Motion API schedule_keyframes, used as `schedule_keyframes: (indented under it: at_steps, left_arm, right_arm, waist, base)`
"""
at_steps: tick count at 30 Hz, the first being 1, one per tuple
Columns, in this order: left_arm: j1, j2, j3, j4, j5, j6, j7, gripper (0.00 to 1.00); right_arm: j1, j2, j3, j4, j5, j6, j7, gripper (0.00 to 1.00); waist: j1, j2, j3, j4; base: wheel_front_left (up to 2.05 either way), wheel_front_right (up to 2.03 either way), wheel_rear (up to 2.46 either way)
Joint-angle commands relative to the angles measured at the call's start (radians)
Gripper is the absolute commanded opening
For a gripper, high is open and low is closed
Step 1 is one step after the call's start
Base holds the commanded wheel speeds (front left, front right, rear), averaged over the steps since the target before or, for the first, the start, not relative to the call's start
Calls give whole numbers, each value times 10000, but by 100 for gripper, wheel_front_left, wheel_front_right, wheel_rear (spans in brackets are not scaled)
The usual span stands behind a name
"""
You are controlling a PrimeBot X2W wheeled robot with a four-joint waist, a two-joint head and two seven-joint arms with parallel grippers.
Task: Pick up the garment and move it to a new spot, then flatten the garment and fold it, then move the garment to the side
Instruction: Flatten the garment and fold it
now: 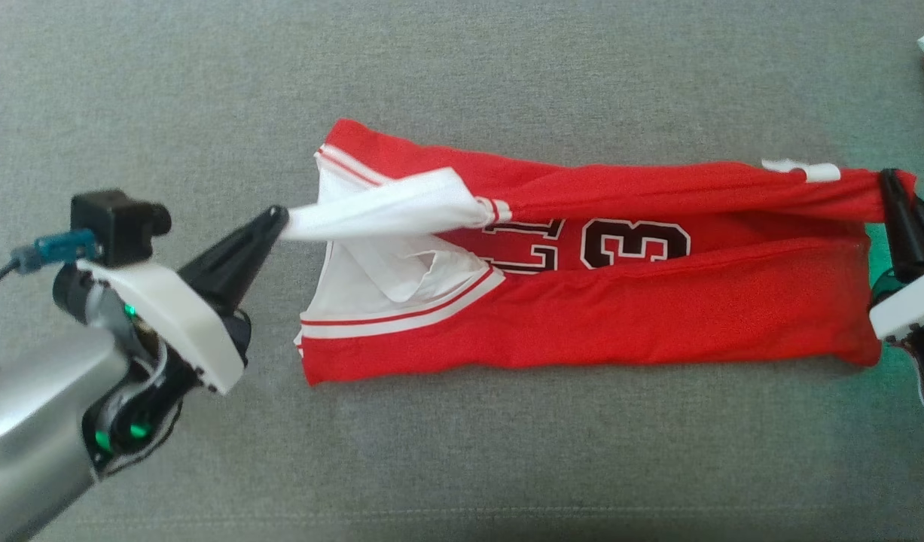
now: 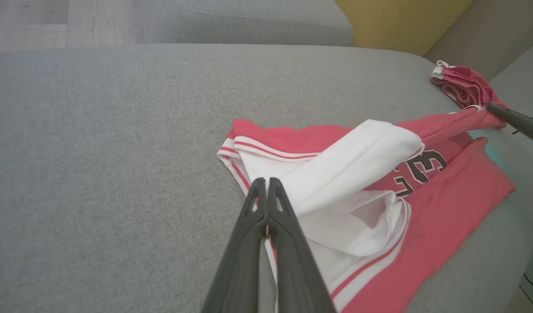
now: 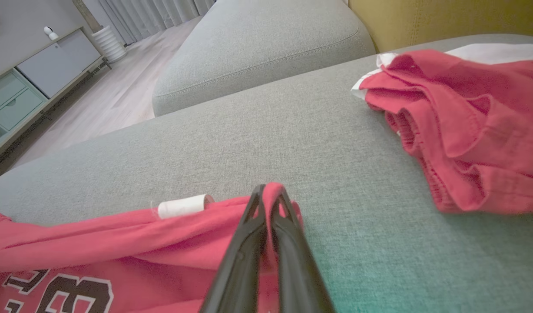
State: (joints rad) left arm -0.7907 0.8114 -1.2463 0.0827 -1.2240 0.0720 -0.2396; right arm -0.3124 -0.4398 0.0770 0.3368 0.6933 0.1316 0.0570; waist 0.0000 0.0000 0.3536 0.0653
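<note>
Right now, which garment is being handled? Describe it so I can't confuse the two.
On the grey sofa cushion, find the red jersey stretched between the left gripper and the right gripper. Unlike the crumpled red garment at the far right, it shows black numerals and white lining.
</note>
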Motion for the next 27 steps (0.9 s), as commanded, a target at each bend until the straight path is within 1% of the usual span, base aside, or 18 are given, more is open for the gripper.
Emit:
schedule_keyframes:
  at_steps: [1,10,11,12,13,14,15,16,17,18,22,27]
  left_arm:
    - [-97,567,535,-207,-69,86,-102,0]
    - [318,584,410,-391,-196,272,-74,0]
    - [352,565,392,-382,-193,286,-73,0]
    - [402,540,377,-366,-216,316,-70,0]
    - [462,511,351,-357,-230,339,-61,0]
    - [526,482,320,-351,-227,357,-58,0]
    - [600,442,292,-328,-225,383,-61,0]
    - [691,402,264,-302,-240,415,-63,20]
    - [801,365,238,-277,-287,462,-55,63]
    - [906,335,223,-236,-306,546,-62,100]
    - [1339,229,284,-103,-203,941,-140,100]
    - [2222,-85,908,-178,11,1384,-212,100]
  right_arm:
    - [120,-213,-23,-333,-109,-9,-92,0]
    - [371,-64,-186,-481,-186,-9,29,0]
    - [451,-34,-238,-506,-121,-9,49,15]
    - [561,-14,-292,-550,-60,-9,75,46]
    - [704,-15,-347,-624,-23,-9,69,84]
    - [882,3,-454,-698,32,-9,44,98]
    - [1090,25,-565,-786,88,-9,12,100]
    - [1317,64,-698,-879,150,-9,-22,100]
    - [1558,103,-845,-964,178,-9,-42,100]
    - [1793,138,-962,-1084,160,-9,-97,100]
    - [2570,452,-1446,-1526,26,-9,-320,100]
    - [3118,1032,-1793,-1789,-428,-9,-477,100]
  waist:
    - [0,0,11,0]
    - [0,0,-22,32]
    - [0,0,-60,42]
    - [0,0,-102,49]
    - [0,0,-154,58]
    - [0,0,-208,60]
    - [0,0,-273,59]
    - [0,0,-337,48]
    - [0,0,-401,29]
    - [0,0,-482,-5]
    - [0,0,-816,-159]
    - [0,0,-1353,-312]
  base:
    - [0,0,0]
    - [0,0,0]
    - [0,0,0]
    - [0,0,0]
    - [0,0,0]
    - [0,0,0]
    - [0,0,0]
    - [0,0,0]
    - [0,0,0]
    - [0,0,0]
    - [0,0,0]
    - [0,0,0]
